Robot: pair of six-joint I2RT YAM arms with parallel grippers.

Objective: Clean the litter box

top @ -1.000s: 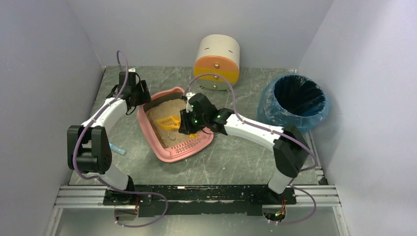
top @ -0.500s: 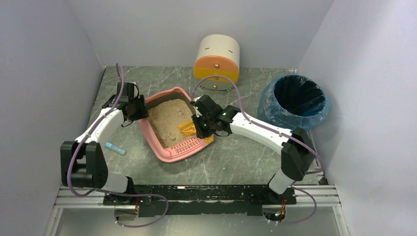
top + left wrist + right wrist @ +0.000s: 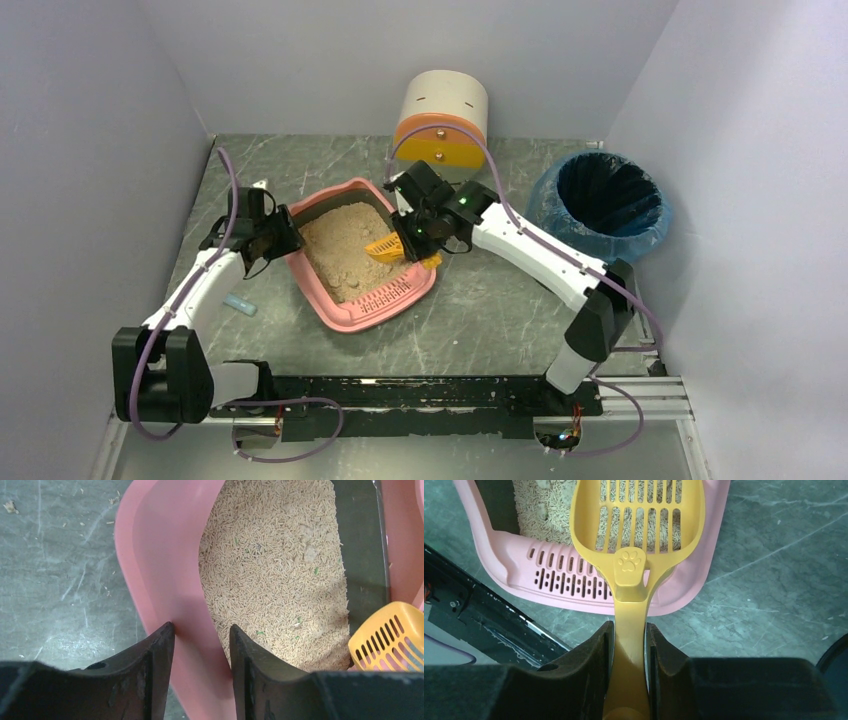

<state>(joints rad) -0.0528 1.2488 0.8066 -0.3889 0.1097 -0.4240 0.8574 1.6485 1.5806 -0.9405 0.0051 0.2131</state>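
The grey marbled counter carries everything. At its right edge, toward the far corner, stands a round bin with a blue liner. A cream-and-orange round drawer unit stands upright at the middle of the far edge.

The litter box sits slightly left of the counter's centre, turned at an angle so that its slotted ledge faces the near edge. Beige litter fills most of its floor, with a bare dark strip along the side nearer the far edge.

The left hand is on the box's left rim. Seen from the left wrist, one finger is outside the pink wall and the other inside above the litter, with that wall between them.

The right hand is over the box's right side, clenched on the handle of a yellow slotted scoop. In the right wrist view the scoop's head hangs over the litter just past the slotted ledge. Whether litter lies in the head or only shows through its slots cannot be told.

A small pale blue item lies on the counter near the left edge, beside the left arm.
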